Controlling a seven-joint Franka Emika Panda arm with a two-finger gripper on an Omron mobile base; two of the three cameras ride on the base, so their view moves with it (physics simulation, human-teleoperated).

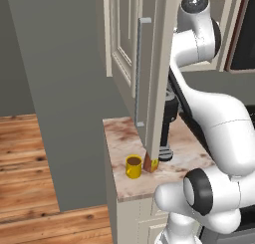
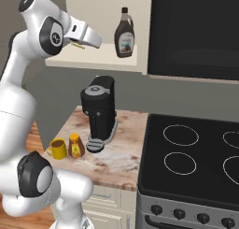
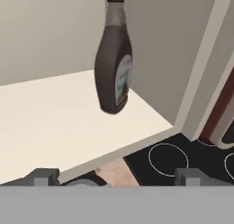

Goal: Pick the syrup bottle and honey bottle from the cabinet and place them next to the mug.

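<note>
The syrup bottle (image 2: 124, 33) stands upright on the pale shelf of the open cabinet (image 2: 105, 60), toward its right end; in the hand view its cap is cut off by the top edge. The gripper (image 3: 116, 177) sits in front of the shelf edge, its two fingertips (image 3: 42, 177) wide apart with nothing between them and the bottle well ahead of them. In the right base view the hand itself is visible at the end of the arm. Down on the counter (image 2: 116, 160), the honey bottle (image 2: 75, 146) stands just beside the mug (image 2: 58, 149), in front of the black coffee machine (image 2: 99, 112). In the left base view the open cabinet door (image 1: 149, 78) hides most of the honey bottle, leaving only a sliver next to the mug. The stove (image 2: 191, 162) lies to the right, cut off at the frame edge.
</note>
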